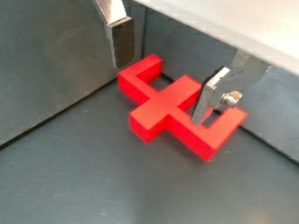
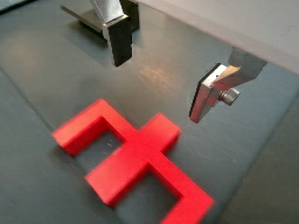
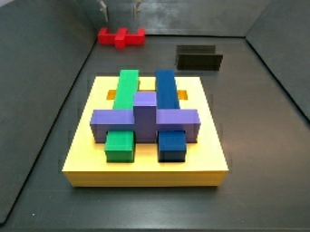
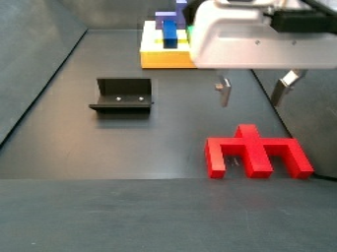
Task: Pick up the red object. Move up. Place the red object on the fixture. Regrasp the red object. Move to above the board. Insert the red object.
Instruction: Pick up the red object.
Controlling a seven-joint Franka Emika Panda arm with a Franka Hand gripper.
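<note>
First step in hand, by the look of it: picking up the red object point(image 4: 258, 156), not yet grasped. Lying flat on the dark surface point(image 4: 132, 148), legs and stub level with the floor, well apart from the fixture point(image 4: 121, 95) and from the board point(image 3: 145, 156), the latter bearing green, blue and purple blocks. Gripper point(image 4: 254, 91) hanging above the piece, spread wide, nothing between the plates; in both wrist views silver fingers point(image 2: 214, 90) apart, with the red piece below and between them point(image 1: 177, 107). In a wrist view one fingertip seeming close to the red bar, though contact impossible to confirm; in a side view clear daylight under the tips. Next move, as a judgement: straight descent until the pads flank the bar or central stub, then closing squarely across it. Centring needed first, to avoid landing a plate on top of a leg and to keep the piece from twisting on closure.
</note>
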